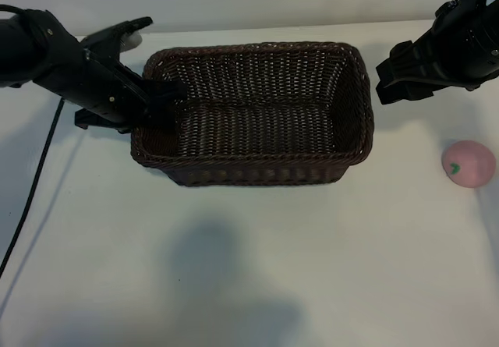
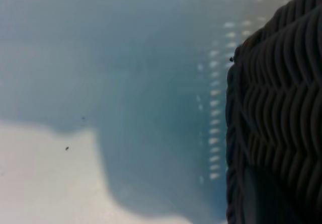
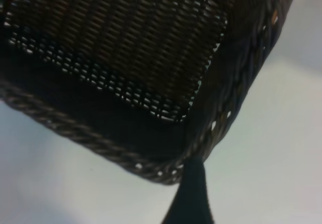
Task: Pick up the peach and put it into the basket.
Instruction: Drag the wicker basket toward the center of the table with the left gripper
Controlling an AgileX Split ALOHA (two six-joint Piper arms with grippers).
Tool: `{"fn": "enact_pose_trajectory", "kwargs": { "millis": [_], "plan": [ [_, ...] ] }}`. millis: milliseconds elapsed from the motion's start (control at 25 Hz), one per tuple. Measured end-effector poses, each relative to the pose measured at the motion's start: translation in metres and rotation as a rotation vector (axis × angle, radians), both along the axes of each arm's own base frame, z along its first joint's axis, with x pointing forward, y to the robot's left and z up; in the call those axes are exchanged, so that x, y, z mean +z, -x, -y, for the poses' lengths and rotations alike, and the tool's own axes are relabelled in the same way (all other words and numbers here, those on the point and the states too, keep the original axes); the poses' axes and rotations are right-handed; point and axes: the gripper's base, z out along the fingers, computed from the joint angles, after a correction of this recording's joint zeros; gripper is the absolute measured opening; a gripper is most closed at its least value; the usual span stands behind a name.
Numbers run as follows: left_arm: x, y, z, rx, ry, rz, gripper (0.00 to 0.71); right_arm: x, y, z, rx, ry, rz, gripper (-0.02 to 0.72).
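1. Surface (image 1: 234,285): white, nearest to my view. It carries every item below.
2. Peach (image 1: 468,163): pale pink, green leaf mark. It lies on the surface well apart from the basket, off its right end, untouched. Nothing holds it.
3. Basket (image 1: 257,113): dark woven wicker, upright, empty. I judge it is being shifted by the left gripper.
4. Left gripper (image 1: 165,97): at the basket's left end wall. Its fingers are narrowly parted, apparently pinching the rim; my left wrist view shows mostly table, with weave at the right, so I cannot confirm the clamp.
5. Right gripper (image 1: 387,78): hovers just beyond the basket's far right corner, above and behind the peach. Its fingers are wide apart and hold nothing. I judge it is placed for the pick.
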Motion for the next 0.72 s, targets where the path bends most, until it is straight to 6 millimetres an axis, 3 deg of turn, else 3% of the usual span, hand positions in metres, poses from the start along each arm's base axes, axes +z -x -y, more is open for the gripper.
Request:
{"fn": "enact_pose_trajectory", "kwargs": {
  "millis": [240, 720],
  "plan": [
    [-0.0114, -0.0034, 0.0006, -0.004, -0.007, -0.023, 0.16, 0.0001, -0.0002, 0.0, -0.002, -0.001, 0.001, 0.593],
    [-0.0118, -0.0037, 0.0005, -0.028, -0.014, -0.011, 0.16, 0.0005, -0.0011, 0.0, -0.007, -0.003, 0.012, 0.593]
  ]
}}
